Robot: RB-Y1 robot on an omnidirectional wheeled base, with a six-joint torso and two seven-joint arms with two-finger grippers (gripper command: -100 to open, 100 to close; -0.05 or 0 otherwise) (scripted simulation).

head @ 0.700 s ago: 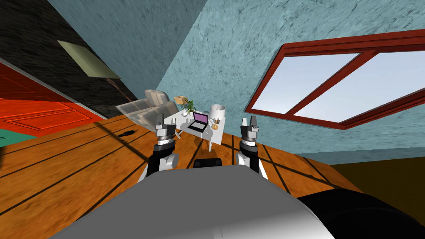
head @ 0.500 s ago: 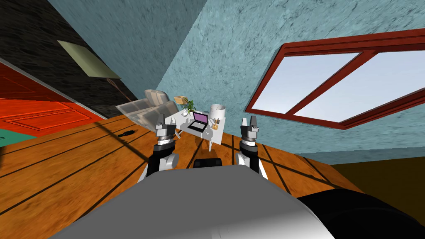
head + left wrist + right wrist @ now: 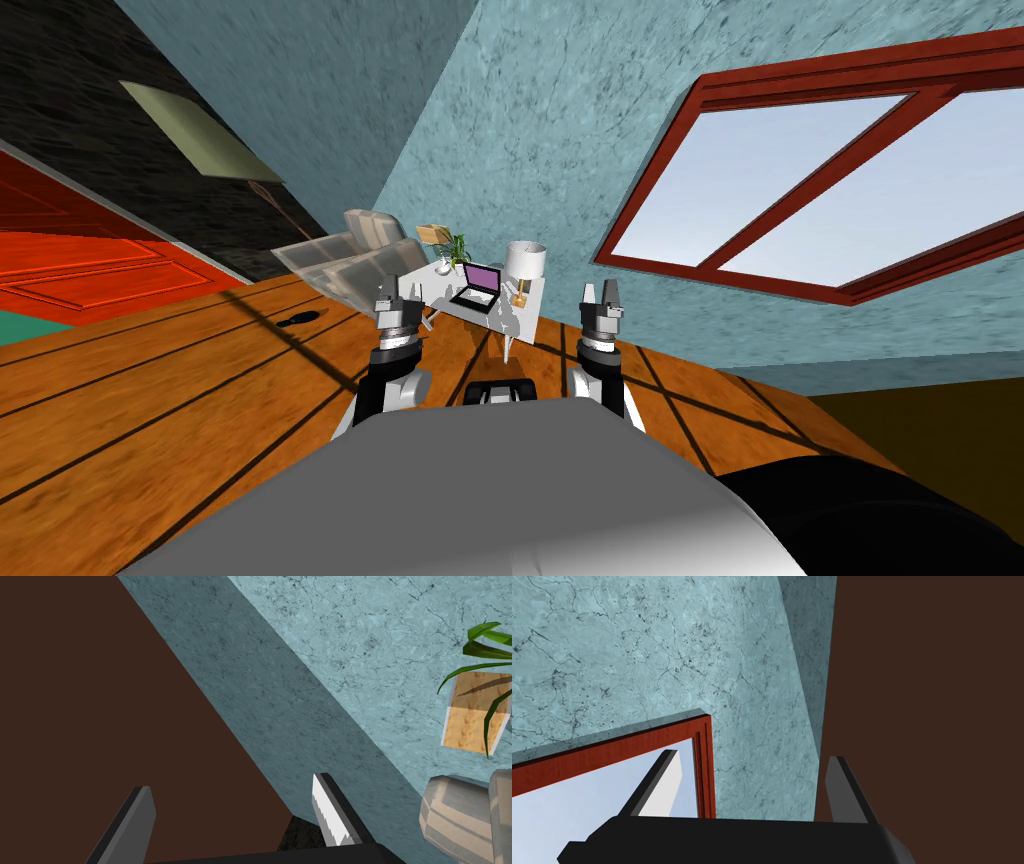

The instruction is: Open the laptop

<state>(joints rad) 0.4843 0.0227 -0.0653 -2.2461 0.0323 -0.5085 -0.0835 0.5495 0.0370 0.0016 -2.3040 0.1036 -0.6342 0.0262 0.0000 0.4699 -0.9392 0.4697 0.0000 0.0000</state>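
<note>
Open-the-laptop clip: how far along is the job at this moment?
Looks done: the laptop on the white table already stands open, purple screen showing. In hand: nothing; left gripper and right gripper are open and empty. Left: the table is far ahead across the wood floor, so no approach or lid contact yet.

floor around the table: wood planks, streaky grain, dark seams
wall: mottled blue-grey, rough like plaster
window frame: red-brown wood, smooth
table: white, plain, smooth
laptop: black casing, matt
</note>
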